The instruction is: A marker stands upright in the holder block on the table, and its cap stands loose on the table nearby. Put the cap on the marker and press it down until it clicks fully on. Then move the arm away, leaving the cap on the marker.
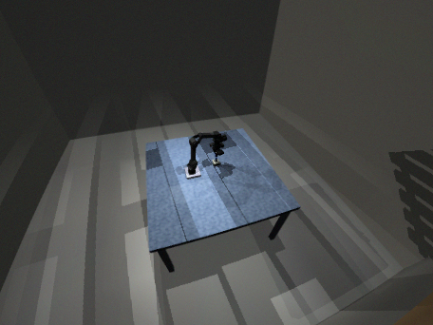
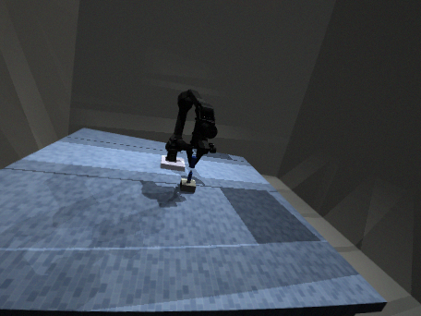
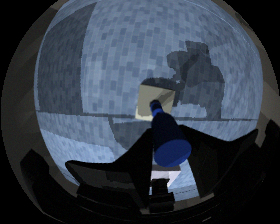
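Gripper (image 3: 168,160) clamped on the cap (image 3: 169,141), blue, open end pointing down at the marker (image 3: 155,105) tip. Marker stands in the block (image 3: 150,97), at 12 o'clock of the cap in wrist view, looks nearly in line.

Step, as I read it: alignment over the marker, cap not seated yet. Next move calls for a straight descent along the marker axis, then a firm press.

Hard to tell: whether cap mouth touches the tip; wrist view overlaps them. In exterior view the marker (image 2: 189,176) is tiny; top view shows the arm (image 1: 205,145) and the small block on the table (image 1: 204,215).
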Motion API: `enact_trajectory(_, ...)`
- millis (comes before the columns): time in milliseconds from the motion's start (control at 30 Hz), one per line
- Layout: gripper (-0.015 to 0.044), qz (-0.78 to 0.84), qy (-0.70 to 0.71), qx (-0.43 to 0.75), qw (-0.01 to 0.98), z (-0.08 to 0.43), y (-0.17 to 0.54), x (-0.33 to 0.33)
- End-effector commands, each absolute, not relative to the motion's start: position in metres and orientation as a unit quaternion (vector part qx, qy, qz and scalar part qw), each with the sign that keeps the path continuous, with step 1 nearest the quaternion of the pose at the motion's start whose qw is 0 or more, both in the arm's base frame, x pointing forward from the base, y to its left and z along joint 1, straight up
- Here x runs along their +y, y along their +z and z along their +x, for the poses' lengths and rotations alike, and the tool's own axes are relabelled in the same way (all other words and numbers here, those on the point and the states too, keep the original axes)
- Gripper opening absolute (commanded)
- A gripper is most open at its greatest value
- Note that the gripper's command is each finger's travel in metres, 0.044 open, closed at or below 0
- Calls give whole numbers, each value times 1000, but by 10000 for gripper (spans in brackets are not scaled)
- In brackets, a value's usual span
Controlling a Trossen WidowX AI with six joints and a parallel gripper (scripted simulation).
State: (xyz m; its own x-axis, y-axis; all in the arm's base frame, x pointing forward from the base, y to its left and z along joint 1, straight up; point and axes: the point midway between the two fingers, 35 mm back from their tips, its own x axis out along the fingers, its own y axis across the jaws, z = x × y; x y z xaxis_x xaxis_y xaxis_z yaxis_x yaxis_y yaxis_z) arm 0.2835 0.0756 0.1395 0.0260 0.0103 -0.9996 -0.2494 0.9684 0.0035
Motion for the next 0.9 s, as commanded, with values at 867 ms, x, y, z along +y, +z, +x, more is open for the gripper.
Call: enact_trajectory(867,0,-85,88,691,712,286,104,78)
